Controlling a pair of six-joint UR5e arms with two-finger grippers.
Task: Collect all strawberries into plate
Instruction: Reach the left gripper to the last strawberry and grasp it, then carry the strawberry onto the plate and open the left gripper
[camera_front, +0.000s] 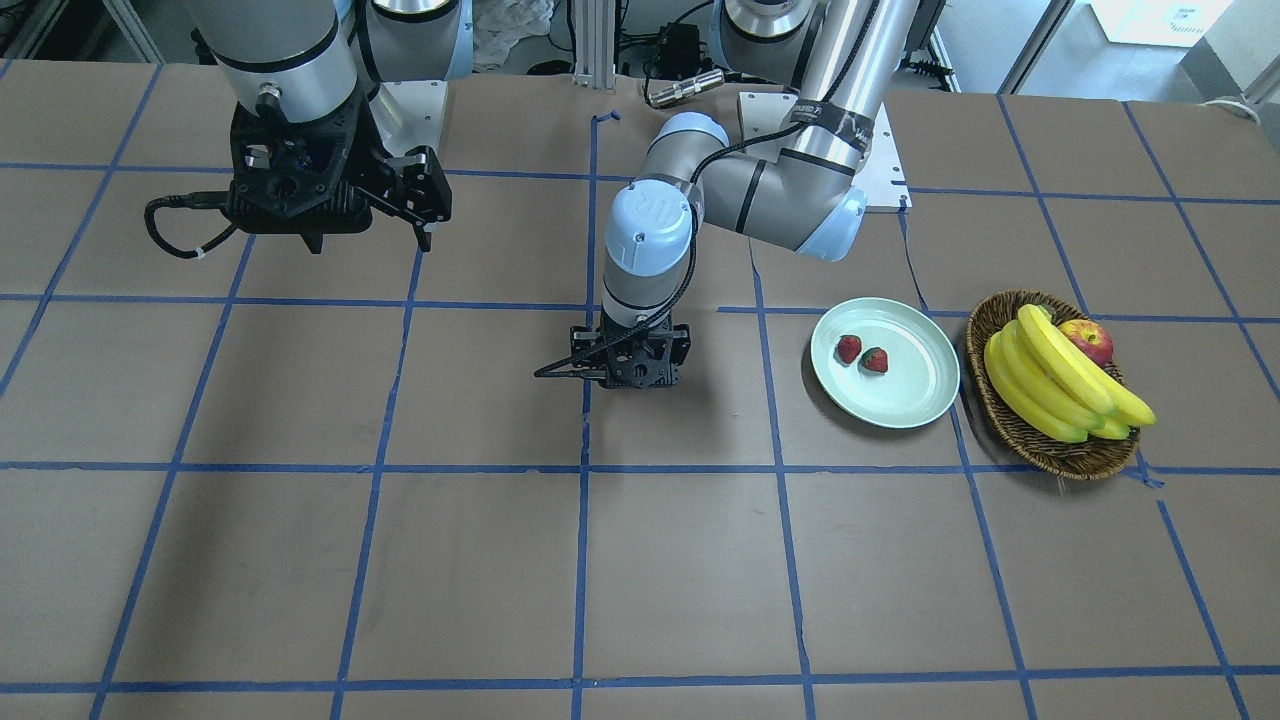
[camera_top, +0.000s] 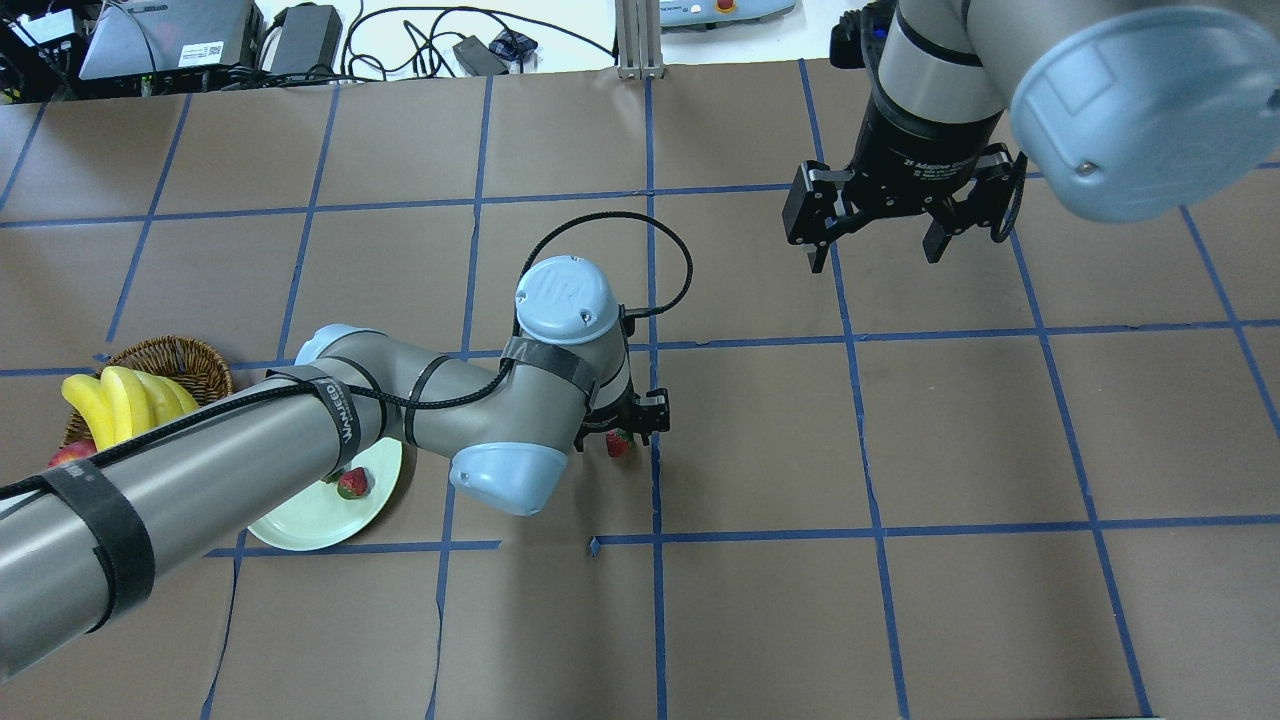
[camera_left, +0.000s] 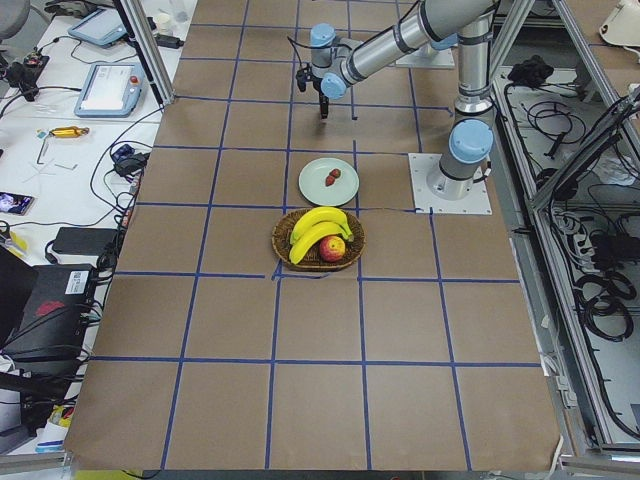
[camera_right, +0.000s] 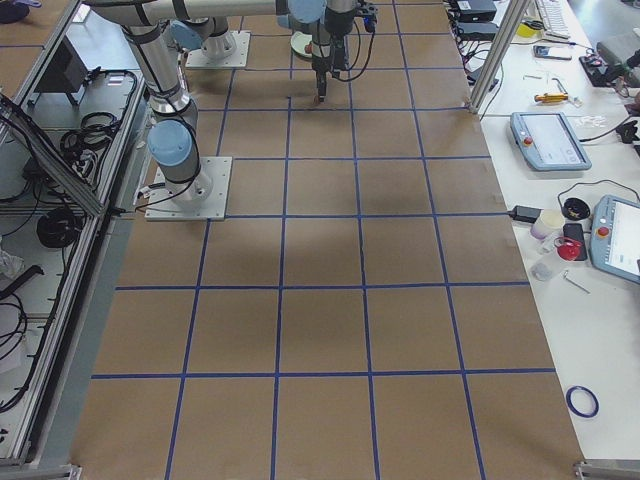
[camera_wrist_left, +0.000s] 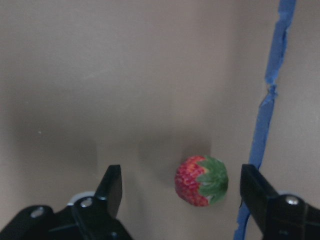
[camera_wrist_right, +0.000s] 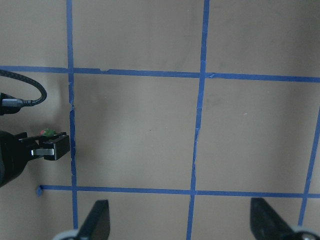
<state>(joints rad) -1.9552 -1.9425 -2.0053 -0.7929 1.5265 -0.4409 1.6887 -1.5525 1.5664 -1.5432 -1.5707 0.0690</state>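
Two strawberries (camera_front: 848, 348) (camera_front: 875, 360) lie on the pale green plate (camera_front: 915, 395). A third strawberry (camera_wrist_left: 201, 181) lies on the brown table beside a blue tape line. My left gripper (camera_wrist_left: 181, 171) is lowered over it, open, with one finger on each side and not touching it. From overhead that strawberry (camera_top: 618, 443) peeks out under the left gripper (camera_top: 628, 432). The front-facing view hides it behind the gripper body. My right gripper (camera_top: 878, 258) hangs open and empty, well above the table.
A wicker basket (camera_front: 1045, 450) with bananas (camera_front: 1060, 385) and an apple (camera_front: 1088, 340) stands right beside the plate. Blue tape lines grid the brown table. Cables and devices lie beyond the table's far edge.
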